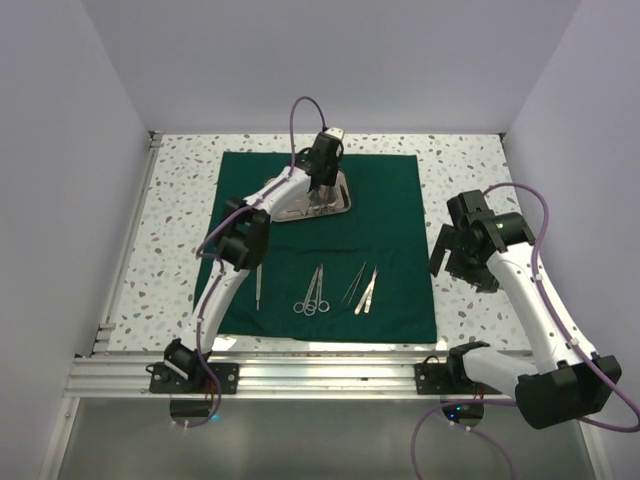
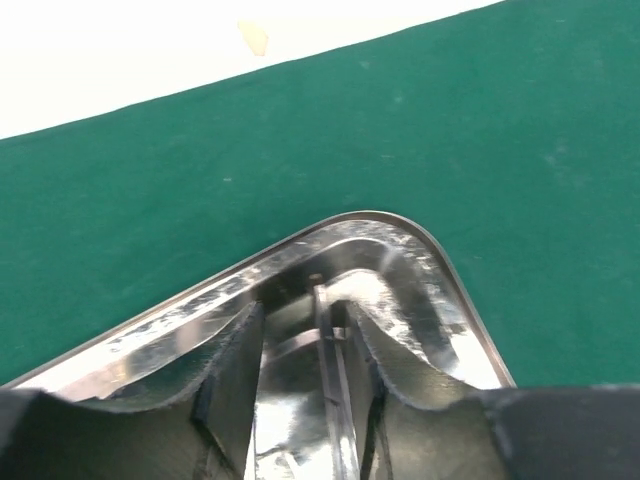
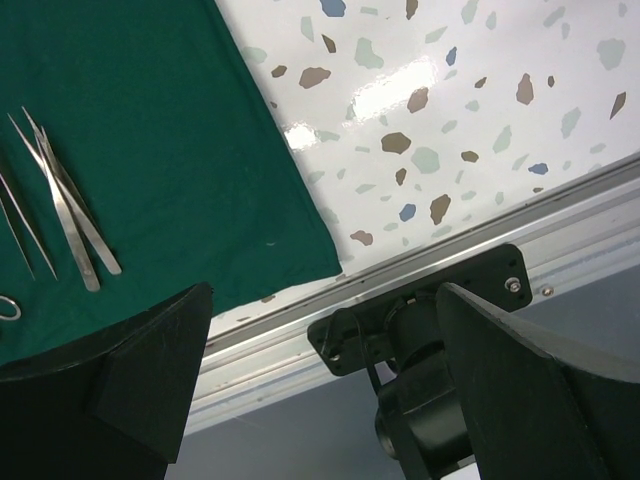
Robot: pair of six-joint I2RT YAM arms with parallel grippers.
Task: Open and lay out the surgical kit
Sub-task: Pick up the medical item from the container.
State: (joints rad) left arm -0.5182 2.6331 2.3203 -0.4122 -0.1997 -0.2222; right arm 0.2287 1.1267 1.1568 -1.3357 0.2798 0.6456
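Note:
The dark green drape [image 1: 390, 230] lies flat and spread on the table. The steel tray [image 1: 343, 204] sits on its far middle. My left gripper [image 1: 320, 193] is down in the tray [image 2: 440, 290], jaws open, with a thin steel instrument [image 2: 338, 385] lying between the fingers [image 2: 225, 375], closer to the right one. On the drape's near half lie a single tweezer [image 1: 258, 284], scissors and forceps [image 1: 313, 292], and a pair of tweezers [image 1: 363, 288]. My right gripper [image 1: 452, 255] is open and empty, off the drape's right edge; its view shows the tweezers [image 3: 65, 215] and the drape's corner [image 3: 170, 130].
The speckled tabletop [image 1: 460, 180] surrounds the drape. An aluminium rail [image 1: 330, 375] runs along the near edge, with the right arm's base mount [image 3: 420, 325] showing under my right gripper. White walls close in the left, back and right.

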